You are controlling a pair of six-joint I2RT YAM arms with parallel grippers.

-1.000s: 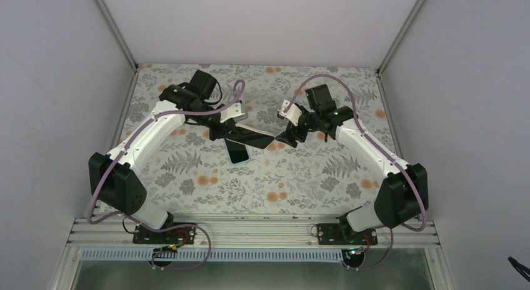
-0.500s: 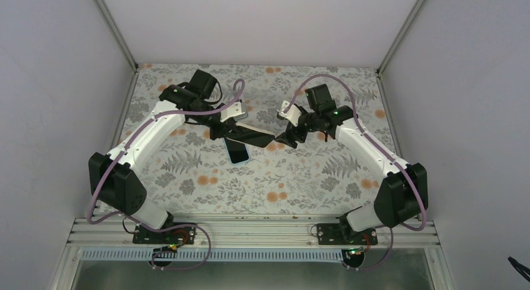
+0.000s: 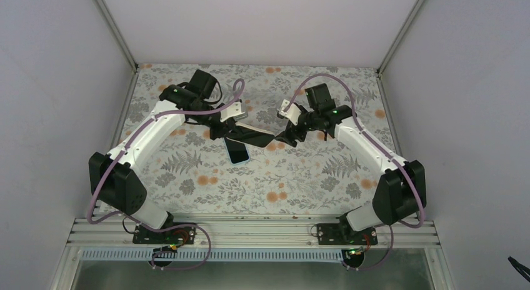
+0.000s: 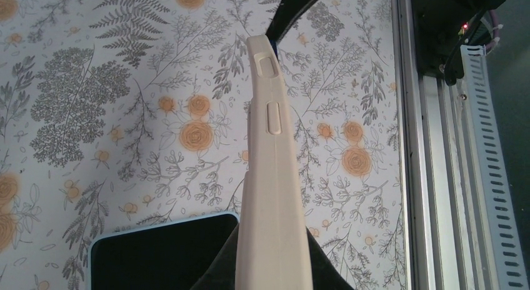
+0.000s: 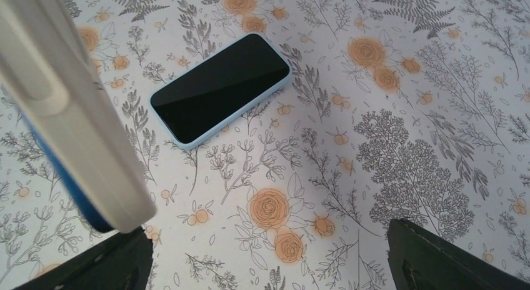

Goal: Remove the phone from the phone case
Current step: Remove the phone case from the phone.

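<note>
We see L gripper (image 3: 232, 122) clamped on cream phone case (image 4: 272, 177), lifted off floral tabletop (image 5: 437, 146). Another phone lies flat, screen up. R gripper (image 3: 289, 135) spread wide, empty, nr case end.

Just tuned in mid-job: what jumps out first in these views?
The cream phone case, held off the table edge-on in the shut left gripper, dominates. Below it another phone lies screen-up on the floral table, apart from the case, with the right gripper open nearby.
</note>
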